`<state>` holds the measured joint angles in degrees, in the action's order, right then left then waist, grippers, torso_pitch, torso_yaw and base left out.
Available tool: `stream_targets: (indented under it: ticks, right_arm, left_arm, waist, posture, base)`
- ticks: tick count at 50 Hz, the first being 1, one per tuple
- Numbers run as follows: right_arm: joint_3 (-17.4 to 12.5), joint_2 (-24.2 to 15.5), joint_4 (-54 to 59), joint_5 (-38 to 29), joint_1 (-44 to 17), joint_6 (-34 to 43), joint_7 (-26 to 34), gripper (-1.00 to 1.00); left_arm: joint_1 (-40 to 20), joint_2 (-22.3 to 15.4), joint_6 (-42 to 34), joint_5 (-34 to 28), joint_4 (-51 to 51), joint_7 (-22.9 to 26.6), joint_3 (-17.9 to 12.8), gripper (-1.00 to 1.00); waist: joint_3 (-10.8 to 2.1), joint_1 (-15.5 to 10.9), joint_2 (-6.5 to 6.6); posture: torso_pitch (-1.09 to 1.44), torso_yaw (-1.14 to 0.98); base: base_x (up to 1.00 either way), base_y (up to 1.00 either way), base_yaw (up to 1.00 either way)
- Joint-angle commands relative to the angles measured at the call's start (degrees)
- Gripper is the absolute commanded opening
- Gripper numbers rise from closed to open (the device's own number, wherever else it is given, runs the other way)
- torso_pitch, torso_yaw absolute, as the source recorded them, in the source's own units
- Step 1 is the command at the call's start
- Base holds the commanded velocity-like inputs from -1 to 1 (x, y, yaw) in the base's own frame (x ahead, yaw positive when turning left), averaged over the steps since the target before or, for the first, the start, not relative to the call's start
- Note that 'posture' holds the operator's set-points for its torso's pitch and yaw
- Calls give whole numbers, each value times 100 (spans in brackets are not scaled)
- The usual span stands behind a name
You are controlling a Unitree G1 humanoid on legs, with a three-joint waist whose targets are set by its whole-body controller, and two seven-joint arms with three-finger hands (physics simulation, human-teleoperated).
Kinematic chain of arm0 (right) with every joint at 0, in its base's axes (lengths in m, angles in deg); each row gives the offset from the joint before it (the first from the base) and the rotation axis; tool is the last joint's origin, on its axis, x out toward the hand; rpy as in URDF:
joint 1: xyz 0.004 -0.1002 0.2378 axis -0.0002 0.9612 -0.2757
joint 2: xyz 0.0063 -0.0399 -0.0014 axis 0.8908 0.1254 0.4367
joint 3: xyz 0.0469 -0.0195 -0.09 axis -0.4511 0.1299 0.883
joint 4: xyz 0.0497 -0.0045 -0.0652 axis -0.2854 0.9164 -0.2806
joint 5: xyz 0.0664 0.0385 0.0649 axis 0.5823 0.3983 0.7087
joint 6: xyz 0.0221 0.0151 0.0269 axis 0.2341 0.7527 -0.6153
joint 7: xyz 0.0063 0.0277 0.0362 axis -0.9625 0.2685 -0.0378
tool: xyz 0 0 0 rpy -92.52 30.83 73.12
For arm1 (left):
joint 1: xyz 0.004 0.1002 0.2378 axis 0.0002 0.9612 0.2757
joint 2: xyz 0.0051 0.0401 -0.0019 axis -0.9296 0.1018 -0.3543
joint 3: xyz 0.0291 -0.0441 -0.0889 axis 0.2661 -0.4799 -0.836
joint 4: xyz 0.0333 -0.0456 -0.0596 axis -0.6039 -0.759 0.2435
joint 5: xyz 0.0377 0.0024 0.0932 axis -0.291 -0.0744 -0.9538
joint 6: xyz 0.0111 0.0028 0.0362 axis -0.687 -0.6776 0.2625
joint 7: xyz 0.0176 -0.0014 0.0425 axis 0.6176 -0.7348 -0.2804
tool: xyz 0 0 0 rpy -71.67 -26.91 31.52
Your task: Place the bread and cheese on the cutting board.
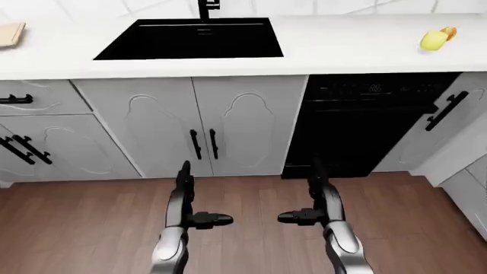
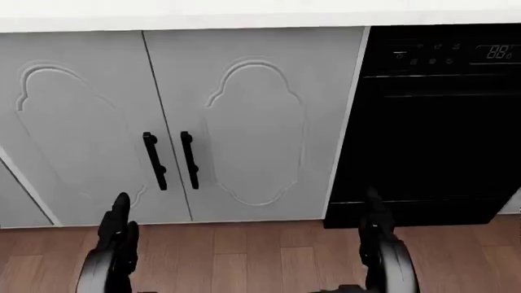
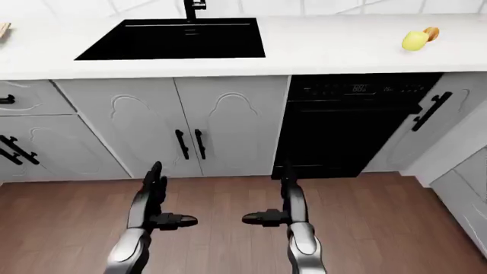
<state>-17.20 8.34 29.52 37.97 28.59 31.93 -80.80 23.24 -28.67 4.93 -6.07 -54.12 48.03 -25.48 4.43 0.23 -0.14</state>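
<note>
In the left-eye view a pale wooden cutting board (image 1: pixel 9 33) shows at the far left edge of the white counter (image 1: pixel 342 48). A yellow lump that looks like the cheese (image 1: pixel 433 40) lies at the counter's far right. A small orange-brown piece, apparently the bread (image 1: pixel 450 32), touches it. My left hand (image 1: pixel 204 197) and right hand (image 1: pixel 301 195) hang low over the wooden floor, well below the counter. Their fingers point up and their thumbs point inward. Both hands are open and hold nothing.
A black sink (image 1: pixel 190 39) with a dark faucet (image 1: pixel 207 7) is set in the counter's middle. Below it are grey cabinet doors (image 1: pixel 201 123) with black handles and a black dishwasher (image 1: pixel 365 125). More cabinets (image 1: pixel 464 171) jut out at the right.
</note>
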Motion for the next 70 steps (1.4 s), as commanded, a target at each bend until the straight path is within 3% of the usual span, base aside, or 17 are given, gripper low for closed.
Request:
stream_targets:
  ticks: [1, 3, 4, 5, 7, 8, 22, 26, 30, 32, 34, 43, 47, 52, 58, 60, 70]
  right_arm:
    - [38, -18, -523, -194, -189, -280, -166, 100]
    - [72, -26, -419, -331, -253, -336, -211, 100]
    - [102, -16, -465, -376, -246, -290, -216, 100]
    - [132, -25, -377, -450, -284, -340, -210, 100]
    - [123, -20, -372, -465, -289, -335, -197, 100]
    - [107, -13, -368, -436, -302, -302, -187, 100]
    - [181, -4, -953, -533, -105, -99, -250, 100]
    - [160, 6, -1913, -364, -173, 635, -89, 100]
    - [193, -10, -2892, -343, -519, 1591, -104, 100]
    - [51, -11, -3694, -387, -879, 2433, -251, 100]
    - [128, -205, -4155, -523, -1189, 3500, -92, 100]
    - [-75, -469, -4500, -871, -2896, 4903, 6, 100]
    - [-369, -606, -4595, -602, -3643, 5492, 119, 100]
    - [-435, -849, -4561, -371, -4030, 5723, 6, 100]
    - [-653, -914, -4151, 213, -4974, 5925, -268, 100]
    - [-584, -1100, -4042, 244, -5153, 6074, -400, 100]
    - [-585, -1367, -3718, 371, -5586, 6193, -448, 100]
  left_arm:
    - [-209, -14, 581, -41, 207, 11, 24, 100]
    - [-233, -11, 642, -35, 106, 27, 27, 100]
    - [-252, -14, 684, -43, 35, 25, 24, 100]
    - [-242, -10, 696, -46, 45, 21, 30, 100]
    - [-229, -7, 706, -38, 54, 22, 30, 100]
    - [-239, -7, 725, -46, 18, 18, 34, 100]
    - [79, 25, 541, -57, 851, -108, 49, 100]
    - [5, -9, -21, -246, 1711, -139, 108, 100]
    - [-164, 21, -1203, -164, 2956, -48, 139, 100]
    - [-383, -15, -1561, -177, 3253, -95, 8, 100]
    - [-514, -66, -1964, -132, 3617, -90, -77, 100]
    - [-1904, -452, -4079, 297, 4843, -225, -585, 100]
    - [-2574, -695, -4803, 510, 5072, -473, -780, 100]
    - [-3345, -1009, -5422, 767, 5056, -717, -985, 100]
    - [-4184, -1298, -6105, 1108, 4880, -1024, -1157, 100]
    - [-4467, -1409, -6298, 1236, 4851, -1125, -1182, 100]
    - [-5387, -1810, -6507, 1736, 4317, -1463, -1302, 100]
  waist:
    - [-5, 12, -45]
    - [-348, -50, -10]
    - [-294, -53, -11]
    - [-98, -45, -34]
    - [-399, -43, -42]
    - [-431, -45, -42]
    - [-517, -45, -20]
    - [-529, -45, -23]
    - [-521, -46, -20]
    - [-523, -55, -23]
    - [-523, -67, -20]
    - [-470, -51, -1]
    - [-408, -51, 13]
    - [-351, -59, 33]
    - [-302, -39, 50]
    - [-290, -40, 58]
    - [-234, -49, 43]
  posture:
    - [0, 0]
    - [0, 0]
    - [0, 0]
    - [0, 0]
    - [0, 0]
    - [0, 0]
    - [0, 0]
    - [0, 0]
    - [0, 0]
    - [0, 0]
    - [0, 0]
    - [0, 0]
    - [0, 0]
    - [0, 0]
    - [0, 0]
    - [0, 0]
    - [0, 0]
  base:
    - [0, 0, 0]
    - [0, 0, 0]
    - [0, 0, 0]
    - [0, 0, 0]
    - [0, 0, 0]
    - [0, 0, 0]
    - [0, 0, 0]
    - [0, 0, 0]
    - [0, 0, 0]
    - [0, 0, 0]
    - [0, 0, 0]
    - [0, 0, 0]
    - [0, 0, 0]
    - [0, 0, 0]
    - [0, 0, 0]
    - [0, 0, 0]
    - [0, 0, 0]
